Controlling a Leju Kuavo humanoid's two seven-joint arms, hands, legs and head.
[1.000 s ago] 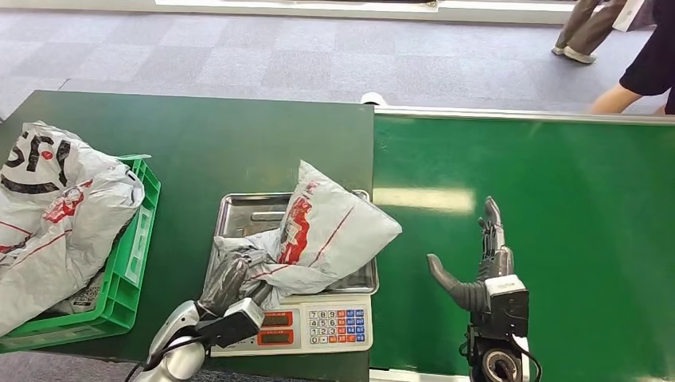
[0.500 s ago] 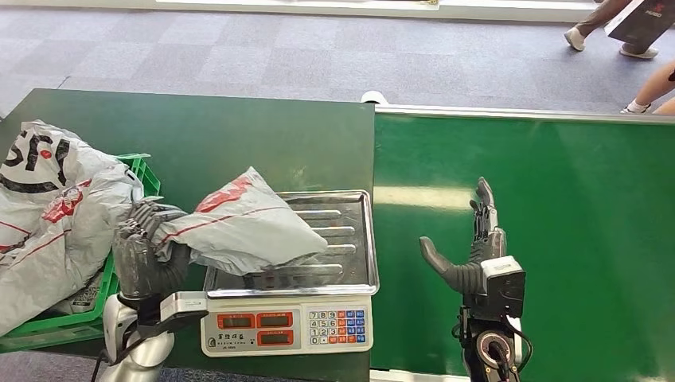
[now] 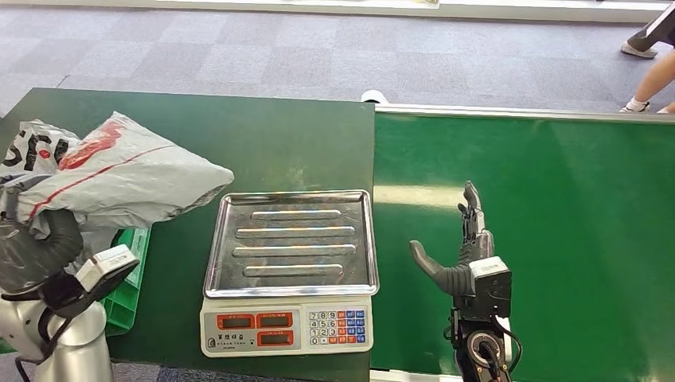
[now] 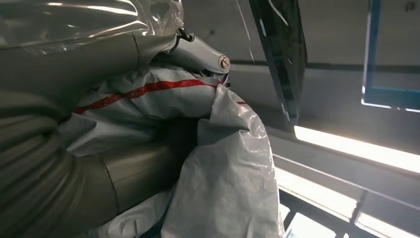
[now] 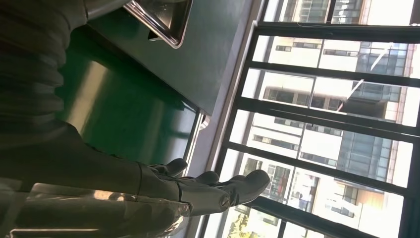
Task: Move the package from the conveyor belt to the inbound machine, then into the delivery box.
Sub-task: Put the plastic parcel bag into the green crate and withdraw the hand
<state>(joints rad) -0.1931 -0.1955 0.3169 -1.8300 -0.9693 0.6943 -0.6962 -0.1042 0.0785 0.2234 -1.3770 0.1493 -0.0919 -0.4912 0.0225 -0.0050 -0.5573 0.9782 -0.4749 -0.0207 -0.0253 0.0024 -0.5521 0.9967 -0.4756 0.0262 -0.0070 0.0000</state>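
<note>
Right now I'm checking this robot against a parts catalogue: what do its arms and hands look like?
Both arms are silver metal tubes with black cables at the wrists. The right hand has dark grey slim fingers, a thick grey thumb and a black wrist block with a white label. The left hand is dark grey under clear plastic wrap.

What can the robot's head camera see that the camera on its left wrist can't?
Head view alone: the scale with its bare steel tray, the green conveyor belt, the open right hand over the belt, the green crate, and a person's leg far off. Left wrist view alone: bright ceiling lights and the close-up wrinkles where the hand squeezes. Both: the left hand gripping the grey package with its red stripe.
</note>
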